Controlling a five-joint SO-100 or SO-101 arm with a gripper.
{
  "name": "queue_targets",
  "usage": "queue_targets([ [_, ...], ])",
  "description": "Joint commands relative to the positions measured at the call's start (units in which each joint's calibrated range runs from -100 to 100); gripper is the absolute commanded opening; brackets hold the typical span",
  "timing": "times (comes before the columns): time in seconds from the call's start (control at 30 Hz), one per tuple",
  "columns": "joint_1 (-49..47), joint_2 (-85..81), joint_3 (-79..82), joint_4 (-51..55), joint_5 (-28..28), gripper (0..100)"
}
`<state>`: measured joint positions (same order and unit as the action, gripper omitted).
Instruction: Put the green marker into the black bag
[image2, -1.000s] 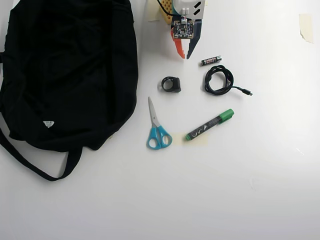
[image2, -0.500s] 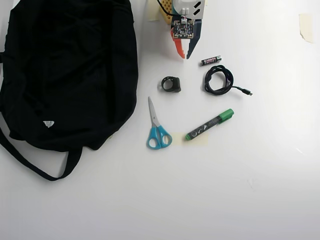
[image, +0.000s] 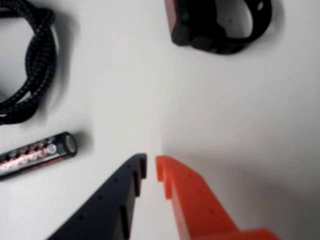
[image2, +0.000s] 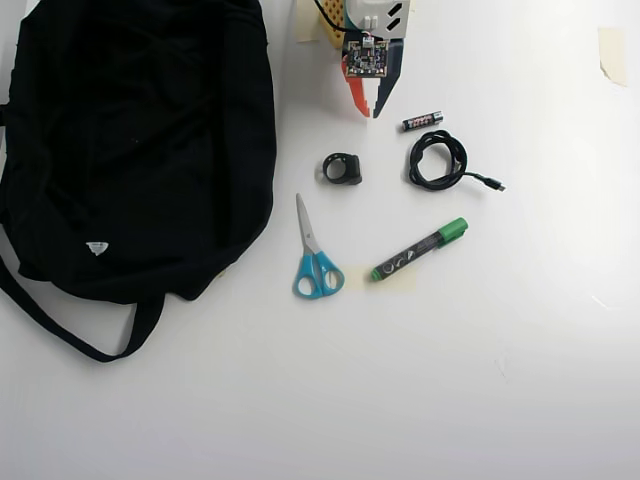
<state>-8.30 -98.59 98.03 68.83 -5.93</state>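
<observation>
Resting place of the claw: the gripper (image2: 369, 113) sits at the top edge of the overhead view, pointing down the picture toward the middle of the white table (image2: 480, 380).
Claw state: the dark finger (image: 112, 205) and the orange finger (image: 195, 200) have their tips almost together with only a thin slit between them, and nothing is held.
Green marker: the green marker (image2: 420, 249) lies flat and slanted on the table, green cap up and to the right, below the cable and to the right of the scissors; it is well apart from the gripper.
Black bag: the black bag (image2: 130, 140) fills the upper left of the overhead view, its strap (image2: 70, 330) looping out at the lower left and a small white logo (image2: 96, 247) near its lower edge.
Marker and bag: they are well apart, with the scissors between them.
Scissors: the blue-handled scissors (image2: 314, 256) lie closed, blades pointing up the picture, just right of the bag.
Battery: the small black battery (image2: 422, 121) lies just right of the fingertips in the overhead view; in the wrist view it (image: 35, 152) is at the left.
Cable: the coiled black cable (image2: 438, 161) lies below the battery, its plug end pointing right.
Black ring-shaped piece: a small black piece (image2: 342, 168) lies below the gripper, near but not touching it.
Tape: a scrap of pale tape (image2: 611, 52) is stuck at the upper right corner.
</observation>
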Motion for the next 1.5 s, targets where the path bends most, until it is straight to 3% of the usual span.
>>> queue_targets([
  [0.0,0.2,-0.7,1.2,2.2,0.2,2],
  [0.53,-0.4,-0.4,1.1,-0.5,-0.4,2],
  [0.9,-0.5,3.6,-1.8,-19.7,-0.4,2],
  [1.13,-1.0,18.2,-15.7,-30.6,-0.5,2],
  [1.47,-1.0,45.2,-49.5,-31.8,-0.4,2],
])
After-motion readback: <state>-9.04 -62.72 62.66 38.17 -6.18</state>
